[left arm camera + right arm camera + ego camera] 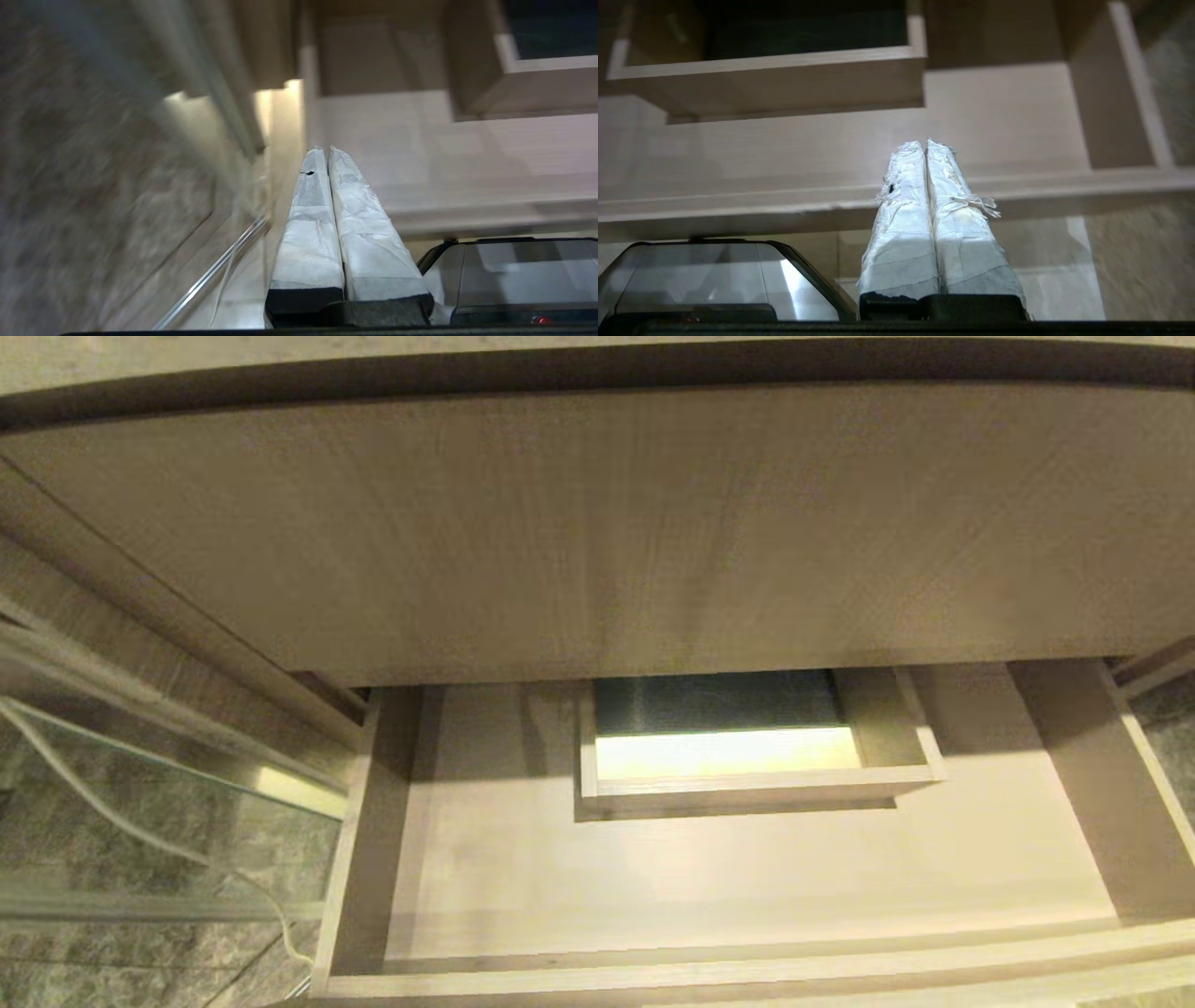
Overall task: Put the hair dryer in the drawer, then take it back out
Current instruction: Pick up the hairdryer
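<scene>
Nearest the head camera runs the front rail of the drawer (709, 975), pulled wide open below the vanity's upper panel (597, 532). Its pale wood floor lies bare, with only the boxed notch (747, 775) at the far middle. No hair dryer shows in any view, so where it lies cannot be told from here; it is neither in the drawer nor in either hand.

Both hands hang near the drawer's front, outside the head view. In the left wrist view the left hand (325, 150) has its white-wrapped fingers pressed together, empty, close to the drawer's left wall. In the right wrist view the right hand (922, 143) is likewise closed on nothing, pointing toward the drawer's floor right of the notch.

A white cord (140, 821) trails over the stone floor at the left. The likely risk is a snag: if that cord belongs to the dryer, it could catch on the drawer's left corner. The notch also narrows the far space, so a dryer set too deep could jam
</scene>
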Controlling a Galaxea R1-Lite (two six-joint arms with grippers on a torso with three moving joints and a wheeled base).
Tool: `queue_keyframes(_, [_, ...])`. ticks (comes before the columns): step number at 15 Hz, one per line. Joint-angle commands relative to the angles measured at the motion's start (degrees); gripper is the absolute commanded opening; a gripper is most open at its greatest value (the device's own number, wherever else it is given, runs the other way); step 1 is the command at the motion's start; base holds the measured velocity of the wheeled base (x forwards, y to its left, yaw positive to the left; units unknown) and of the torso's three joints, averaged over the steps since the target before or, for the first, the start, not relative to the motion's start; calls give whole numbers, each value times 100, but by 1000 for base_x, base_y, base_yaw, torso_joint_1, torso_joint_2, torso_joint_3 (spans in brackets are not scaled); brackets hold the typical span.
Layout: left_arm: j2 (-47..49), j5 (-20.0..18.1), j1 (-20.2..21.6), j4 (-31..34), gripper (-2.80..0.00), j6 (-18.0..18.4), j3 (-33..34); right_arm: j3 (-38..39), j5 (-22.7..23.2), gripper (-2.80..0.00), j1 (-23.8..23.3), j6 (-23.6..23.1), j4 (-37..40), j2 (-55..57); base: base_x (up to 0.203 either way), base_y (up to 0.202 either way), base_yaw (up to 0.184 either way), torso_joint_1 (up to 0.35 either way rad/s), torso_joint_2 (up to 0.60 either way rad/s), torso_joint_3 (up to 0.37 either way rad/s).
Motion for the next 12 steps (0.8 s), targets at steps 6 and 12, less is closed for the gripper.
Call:
queue_keyframes(6, [-4,2,0,2,-280,-5,1,0,-13,-280,0,42,-9,7,0,1,-51,-1,1,1])
queue_keyframes(12, [-1,2,0,-1,-280,-1,-2,0,-13,-280,0,26,-2,7,0,0,0,0,0,0])
